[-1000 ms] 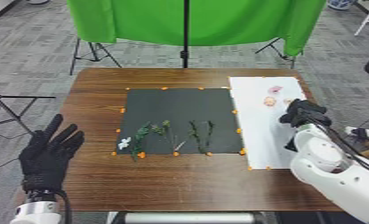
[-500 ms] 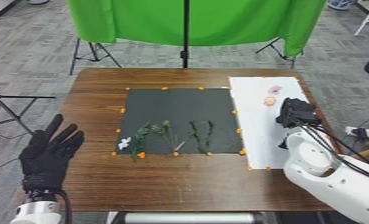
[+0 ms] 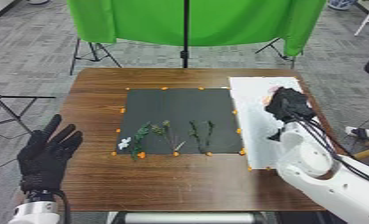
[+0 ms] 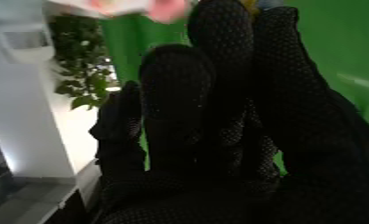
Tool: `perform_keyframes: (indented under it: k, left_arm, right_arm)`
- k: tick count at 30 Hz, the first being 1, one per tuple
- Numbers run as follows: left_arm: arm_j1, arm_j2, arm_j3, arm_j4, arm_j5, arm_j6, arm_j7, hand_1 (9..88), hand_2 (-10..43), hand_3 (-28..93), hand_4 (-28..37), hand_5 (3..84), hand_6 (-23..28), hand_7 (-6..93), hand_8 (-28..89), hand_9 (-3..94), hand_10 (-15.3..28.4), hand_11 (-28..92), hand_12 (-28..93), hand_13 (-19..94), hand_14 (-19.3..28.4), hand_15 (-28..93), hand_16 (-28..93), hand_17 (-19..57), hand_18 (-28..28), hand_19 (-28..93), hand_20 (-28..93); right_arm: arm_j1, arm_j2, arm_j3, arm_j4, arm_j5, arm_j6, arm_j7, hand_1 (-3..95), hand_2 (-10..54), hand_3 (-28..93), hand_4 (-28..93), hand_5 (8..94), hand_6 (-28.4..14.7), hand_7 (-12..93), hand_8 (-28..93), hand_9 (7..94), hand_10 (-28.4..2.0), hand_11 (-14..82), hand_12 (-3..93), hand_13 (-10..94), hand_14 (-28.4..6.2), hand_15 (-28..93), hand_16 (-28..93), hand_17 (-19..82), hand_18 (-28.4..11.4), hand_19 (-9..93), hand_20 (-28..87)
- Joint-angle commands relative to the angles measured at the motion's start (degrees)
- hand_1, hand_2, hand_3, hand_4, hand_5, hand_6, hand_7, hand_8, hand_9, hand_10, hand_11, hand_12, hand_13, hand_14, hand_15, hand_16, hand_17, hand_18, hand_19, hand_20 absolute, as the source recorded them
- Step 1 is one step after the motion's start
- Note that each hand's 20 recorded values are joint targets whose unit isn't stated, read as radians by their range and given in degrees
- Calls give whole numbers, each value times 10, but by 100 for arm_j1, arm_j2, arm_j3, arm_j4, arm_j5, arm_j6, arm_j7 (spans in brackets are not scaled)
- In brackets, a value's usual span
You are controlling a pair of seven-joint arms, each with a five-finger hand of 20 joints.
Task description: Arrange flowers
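My right hand [image 3: 289,104] is over the upper part of the white sheet [image 3: 260,137], covering most of the pale pink and peach flowers; a bit of the peach flower [image 3: 267,100] shows at its edge. In the right wrist view the right hand [image 4: 194,115] has its fingers extended, and a blurred pink flower [image 4: 167,9] appears beyond the fingertips. Several green stems [image 3: 196,135] lie on the lower half of the dark mat [image 3: 176,107], with a small white flower [image 3: 124,143] at its left edge. My left hand [image 3: 47,152] is open beside the table's left edge.
Small orange pieces [image 3: 141,155] line the borders of the mat and the sheet. Brown wood [image 3: 180,180] lies between the mat and the near table edge. A green cloth [image 3: 136,22] hangs on a stand behind the table.
My right hand has moved left and a little away across the white sheet, now covering flowers that showed before. The left hand keeps its place.
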Motion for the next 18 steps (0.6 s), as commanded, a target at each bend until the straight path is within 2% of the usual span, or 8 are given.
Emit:
perform_keyframes:
  k: [1,3,9,12,13,15,16,18]
  left_arm:
    - [167,39,-75,-114,-7,135,-5,158,96,773,-283,350,77,82,-83,327,200,225,110,207,280,554,-103,-87,284,553,132]
    - [161,67,-82,-133,-9,148,19,158,97,772,-283,350,77,82,-83,326,200,224,110,206,279,555,-103,-87,284,552,134]
    - [-19,139,-69,-133,45,144,-101,159,98,770,-283,347,77,75,-82,322,196,212,108,204,279,547,-103,-86,284,550,137]
    - [-222,269,-20,-75,72,115,-127,160,100,768,-283,344,76,64,-78,320,195,197,111,204,277,538,-103,-86,284,548,140]
    - [-279,445,40,-53,3,149,-25,160,100,767,-283,343,76,60,-76,318,194,192,112,204,277,535,-102,-86,284,548,141]
    - [-469,615,103,6,-3,58,-15,160,101,767,-283,341,75,48,-71,316,191,175,114,203,275,525,-100,-86,284,546,142]
    - [-521,645,136,9,18,59,9,161,102,765,-283,339,75,43,-69,314,189,165,115,204,274,518,-99,-86,284,545,143]
    - [-548,584,130,2,89,-14,-69,161,102,764,-283,338,75,34,-62,314,186,143,123,204,272,503,-91,-86,284,542,145]
  right_arm:
    - [1199,-1563,-596,181,274,-109,-803,590,-95,618,-283,901,26,150,22,937,-52,224,331,807,-34,623,244,287,-201,867,488]
    - [1421,-2172,-784,453,305,-224,-1101,588,-95,623,-283,901,25,149,24,937,-52,228,333,806,-34,625,245,287,-201,867,488]
    - [1727,-3779,-1068,1482,309,-781,-1834,550,-95,682,-283,891,24,153,32,937,-51,220,356,798,-34,637,252,280,-200,867,494]
    - [1883,-4191,-1258,1911,157,-876,-1921,539,-95,697,-283,885,25,154,32,937,-51,216,368,793,-34,643,255,277,-201,866,497]
    - [1894,-4304,-1232,1980,181,-1056,-1872,537,-95,700,-283,882,25,155,32,936,-51,214,372,791,-33,644,255,277,-200,866,498]
    - [2067,-4297,-1453,2034,386,-1114,-1810,534,-95,703,-283,877,25,157,31,931,-50,215,380,780,-33,653,259,271,-199,865,501]
    - [2124,-4314,-1558,2088,301,-1160,-1735,532,-95,705,-283,874,26,157,29,930,-51,215,383,775,-34,657,260,266,-198,863,502]
    - [2196,-4353,-1709,2172,396,-1205,-1684,530,-95,701,-283,864,28,162,23,924,-54,221,383,766,-36,666,257,261,-197,857,509]
